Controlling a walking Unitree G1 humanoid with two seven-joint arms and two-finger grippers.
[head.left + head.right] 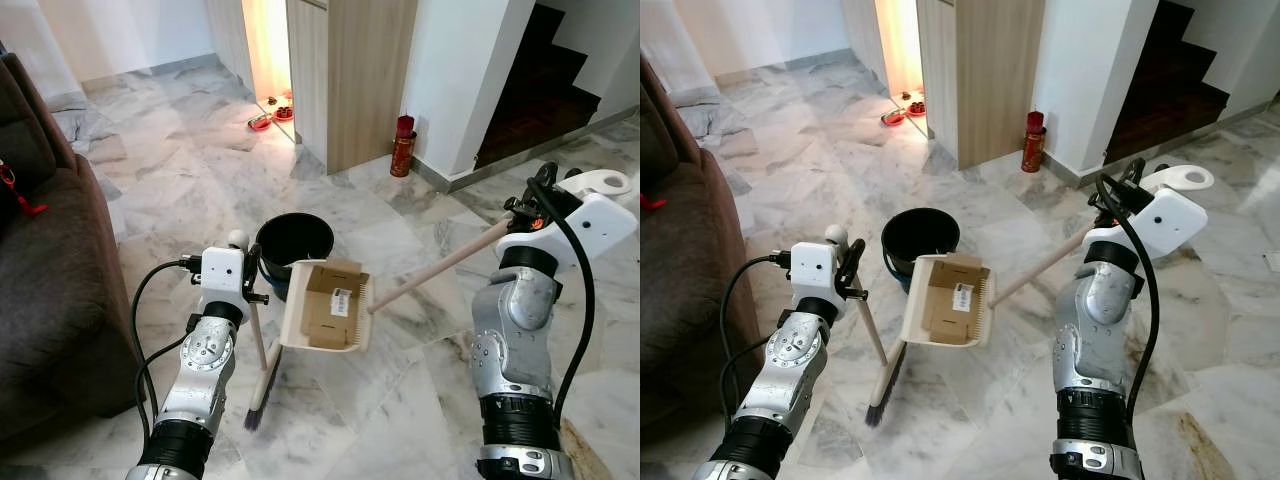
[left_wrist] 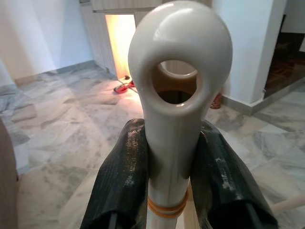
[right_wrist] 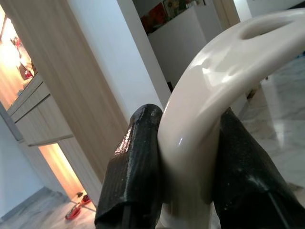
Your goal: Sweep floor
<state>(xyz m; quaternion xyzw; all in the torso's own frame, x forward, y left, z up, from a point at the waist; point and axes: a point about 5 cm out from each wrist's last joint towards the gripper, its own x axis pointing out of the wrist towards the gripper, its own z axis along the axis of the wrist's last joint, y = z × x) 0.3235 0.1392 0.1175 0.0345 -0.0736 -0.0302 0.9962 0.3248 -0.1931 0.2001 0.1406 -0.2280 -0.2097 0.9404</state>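
Floor (image 1: 180, 170): grey-white marble; no loose dirt can be made out.
Sofa (image 1: 40, 270): dark, along the robot's left.
Left gripper (image 2: 174, 186): fingers clamped on the top of the broom handle, just under its hanging loop.
Broom (image 1: 262, 350): near upright, bristles on the floor beside the left arm; parked, by my read, not mid-stroke.
Bucket (image 1: 295, 240): black, on the floor just behind the dustpan.
Dustpan (image 1: 328, 305): cream, raised off the floor and tilted, inside toward me.
Cardboard (image 1: 330, 300): flat piece lying in the pan; probably about to be tipped out.
Right gripper (image 3: 190, 157): fingers closed on the end grip of the dustpan's long handle, held out right so the pan reaches the bucket.
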